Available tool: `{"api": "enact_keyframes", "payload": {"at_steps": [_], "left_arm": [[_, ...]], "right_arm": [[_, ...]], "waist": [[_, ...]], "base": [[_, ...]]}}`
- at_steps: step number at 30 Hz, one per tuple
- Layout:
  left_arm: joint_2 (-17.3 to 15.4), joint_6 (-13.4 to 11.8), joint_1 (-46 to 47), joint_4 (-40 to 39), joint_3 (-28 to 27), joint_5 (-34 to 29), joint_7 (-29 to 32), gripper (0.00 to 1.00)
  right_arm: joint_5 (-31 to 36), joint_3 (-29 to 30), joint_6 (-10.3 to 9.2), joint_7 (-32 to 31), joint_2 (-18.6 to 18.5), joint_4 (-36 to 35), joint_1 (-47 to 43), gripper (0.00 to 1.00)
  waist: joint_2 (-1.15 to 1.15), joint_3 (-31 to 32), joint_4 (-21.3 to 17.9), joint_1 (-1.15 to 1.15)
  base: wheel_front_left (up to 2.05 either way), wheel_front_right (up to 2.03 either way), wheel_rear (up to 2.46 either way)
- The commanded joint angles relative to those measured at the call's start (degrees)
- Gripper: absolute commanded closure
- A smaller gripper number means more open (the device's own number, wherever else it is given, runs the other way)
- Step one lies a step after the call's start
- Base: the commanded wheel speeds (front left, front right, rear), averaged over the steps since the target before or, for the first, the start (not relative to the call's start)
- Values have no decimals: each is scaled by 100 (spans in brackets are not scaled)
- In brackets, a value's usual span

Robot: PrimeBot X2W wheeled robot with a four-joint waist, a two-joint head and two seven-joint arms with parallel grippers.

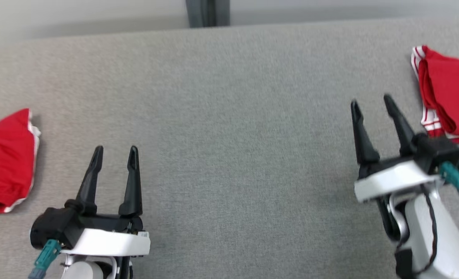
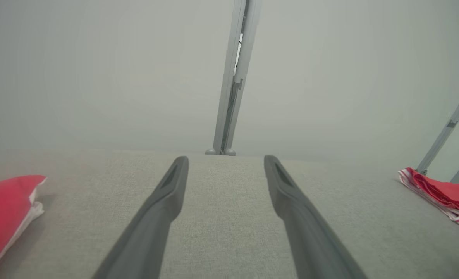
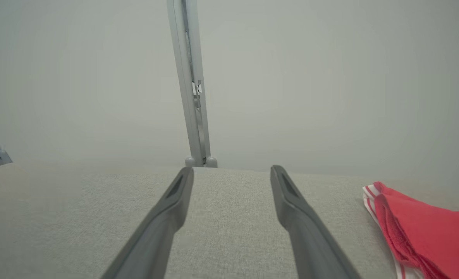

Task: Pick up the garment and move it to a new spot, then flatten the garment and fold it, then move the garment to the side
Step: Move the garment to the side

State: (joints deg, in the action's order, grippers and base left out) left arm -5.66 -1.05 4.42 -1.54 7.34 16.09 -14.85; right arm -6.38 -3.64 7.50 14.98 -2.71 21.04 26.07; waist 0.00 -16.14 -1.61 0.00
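Now, step: seemingly between garments; nothing is held.
Left end effector [image 1: 116, 149]: released, empty, over bare bench [image 1: 229, 116].
Right end effector [image 1: 370, 100]: released, empty, just beside the right garment [image 1: 450, 93].
Right garment: looks folded, far right.
Left garment [image 1: 6, 161]: far left, apart from both.
Next: probably reach left, pinch cloth, carry it to the middle.

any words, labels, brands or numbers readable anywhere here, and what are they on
No text can be read in these views.
Small label on the white collar of the left end effector: too small and blurred to read.
Left red garment: white trim, no print visible.
Right red garment: white stripes, no print visible.
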Motion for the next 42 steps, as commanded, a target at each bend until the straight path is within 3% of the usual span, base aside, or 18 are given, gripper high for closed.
{"api": "enact_keyframes", "payload": {"at_steps": [1, 10, 18, 28, 42], "left_arm": [[46, 26, -89, 121, -71, 163, -26, 0], [175, 63, -594, 466, -369, 79, -38, 0], [250, 172, -930, 601, -542, 25, -39, 0], [261, 403, -1329, 619, -543, 64, -40, 0], [263, 266, -1523, 805, -494, -239, -40, 0]], "right_arm": [[-92, -18, -2, 27, -48, -171, -377, 0], [-804, -439, -2, 28, -40, -1022, -1972, 0], [-705, -262, -2, 28, -43, -1171, -2721, 0], [-302, -391, -3, 28, -48, -1358, -3021, 0], [-309, -441, -2, 28, -40, -1368, -3161, 0]], "waist": [[0, 462, 212, 0], [0, 1187, 183, 0], [0, 1581, 111, 0], [0, 1831, -11, 0], [0, 1983, 23, 0]], "base": [[0, 0, 0], [0, 0, 0], [0, 0, 0], [0, 0, 0], [0, 0, 0]]}}
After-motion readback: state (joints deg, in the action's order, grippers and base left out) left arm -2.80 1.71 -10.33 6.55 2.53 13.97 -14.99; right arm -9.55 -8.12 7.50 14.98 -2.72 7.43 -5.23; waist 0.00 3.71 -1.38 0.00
